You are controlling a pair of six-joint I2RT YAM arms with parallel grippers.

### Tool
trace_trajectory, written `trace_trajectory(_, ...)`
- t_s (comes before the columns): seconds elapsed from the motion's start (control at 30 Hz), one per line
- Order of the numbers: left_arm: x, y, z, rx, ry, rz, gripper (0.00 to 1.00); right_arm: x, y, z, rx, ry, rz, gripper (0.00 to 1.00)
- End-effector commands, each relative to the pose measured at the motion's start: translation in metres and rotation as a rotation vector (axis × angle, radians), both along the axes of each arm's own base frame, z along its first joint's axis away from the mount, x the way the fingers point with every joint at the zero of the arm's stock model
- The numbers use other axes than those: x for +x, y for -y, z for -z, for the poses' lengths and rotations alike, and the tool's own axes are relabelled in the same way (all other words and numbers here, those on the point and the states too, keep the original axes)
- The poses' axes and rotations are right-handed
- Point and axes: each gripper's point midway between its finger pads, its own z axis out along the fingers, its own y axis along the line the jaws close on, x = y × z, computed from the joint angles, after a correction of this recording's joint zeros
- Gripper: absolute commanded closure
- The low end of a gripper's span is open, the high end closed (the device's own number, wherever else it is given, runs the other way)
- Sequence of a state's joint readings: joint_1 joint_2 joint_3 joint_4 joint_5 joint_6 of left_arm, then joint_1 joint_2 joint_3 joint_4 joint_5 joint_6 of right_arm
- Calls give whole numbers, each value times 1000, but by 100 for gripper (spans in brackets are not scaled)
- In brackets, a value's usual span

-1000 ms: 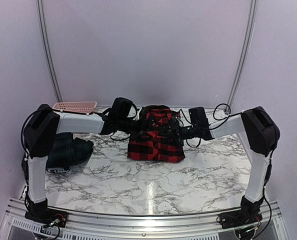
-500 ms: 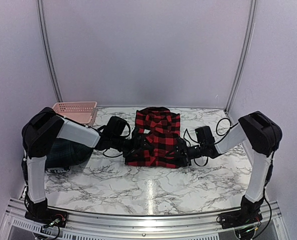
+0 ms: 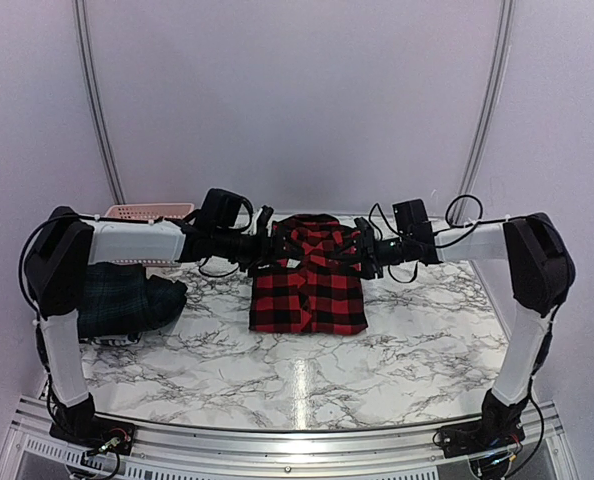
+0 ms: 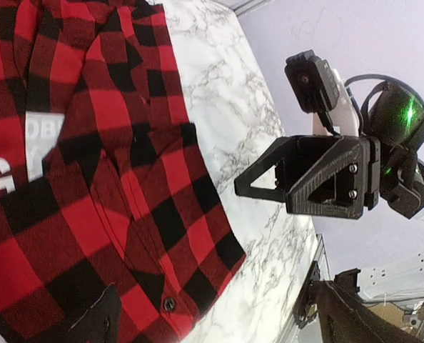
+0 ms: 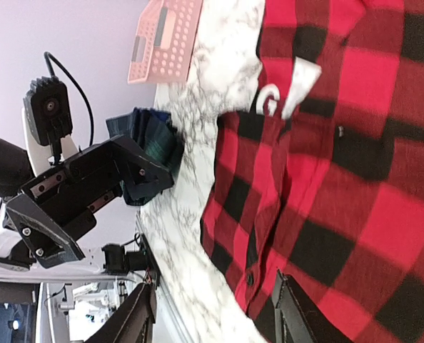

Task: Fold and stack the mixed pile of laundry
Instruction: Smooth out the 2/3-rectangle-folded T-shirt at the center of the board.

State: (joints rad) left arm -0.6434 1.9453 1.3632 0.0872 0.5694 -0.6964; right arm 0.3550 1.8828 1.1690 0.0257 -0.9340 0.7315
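A red-and-black checked shirt [image 3: 312, 295] lies folded flat on the marble table [image 3: 417, 350], mid-table. White lettering [image 4: 1, 179] shows on it in the left wrist view. My left gripper [image 3: 265, 240] hovers over the shirt's far left corner, jaws wide open and empty [image 4: 223, 325]. Opposite it, my right gripper [image 3: 365, 255] hangs over the far right corner, jaws apart with nothing between them [image 5: 215, 318]. A dark green plaid garment [image 3: 127, 300] is heaped at the left under my left arm. Other garments of the pile are out of view.
A pink lattice basket [image 3: 149, 212] stands at the back left of the table, also seen in the right wrist view as the pink basket [image 5: 165, 39]. Pale grey walls close in the back and sides. A metal rail [image 3: 297, 450] runs along the near edge.
Both arms dipped low to the shirt's near part half a second ago, then rose and drew back to its far end. The shirt stayed flat and got a little straighter.
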Motion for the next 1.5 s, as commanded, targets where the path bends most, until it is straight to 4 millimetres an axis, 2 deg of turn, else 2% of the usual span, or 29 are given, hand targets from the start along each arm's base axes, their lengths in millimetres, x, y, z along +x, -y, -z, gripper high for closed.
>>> trace_trajectory(0.0,39,4,43,8,-65,-34,1,27,-15,24,-15,-19,-2,49)
trace_trajectory(0.07,54,12,58,16,-76,-37,1,39,-24,35,-5,-24,-8,49)
trace_trajectory(0.13,65,19,72,28,-91,-32,1,44,-24,54,-1,-64,-7,52)
trace_trajectory(0.23,70,21,89,69,-87,-20,1,47,-9,85,-76,-99,16,54)
trace_trajectory(0.3,65,15,91,107,-82,-6,1,43,3,91,-105,-107,14,57)
trace_trajectory(0.33,62,12,86,122,-67,5,1,40,7,89,-112,-101,9,58)
trace_trajectory(0.4,58,-1,73,164,-29,0,1,37,12,74,-122,-65,-11,58)
trace_trajectory(0.5,58,-37,51,193,1,-81,2,36,19,43,-150,26,-23,59)
trace_trajectory(0.57,60,-65,50,224,-7,-151,5,41,33,31,-199,70,0,59)
trace_trajectory(0.67,59,-94,58,296,-5,-205,10,51,57,37,-320,89,53,61)
trace_trajectory(0.73,56,-102,70,341,-29,-198,15,56,67,53,-406,77,49,63)
trace_trajectory(0.93,62,-99,93,376,-78,-186,28,69,72,75,-485,56,33,64)
trace_trajectory(1.2,61,-84,111,368,-116,-146,36,77,57,87,-479,56,-6,65)
trace_trajectory(1.37,64,-79,115,360,-126,-140,39,78,51,94,-483,50,-27,69)
trace_trajectory(1.47,67,-73,113,348,-122,-131,46,79,51,94,-483,49,-29,75)
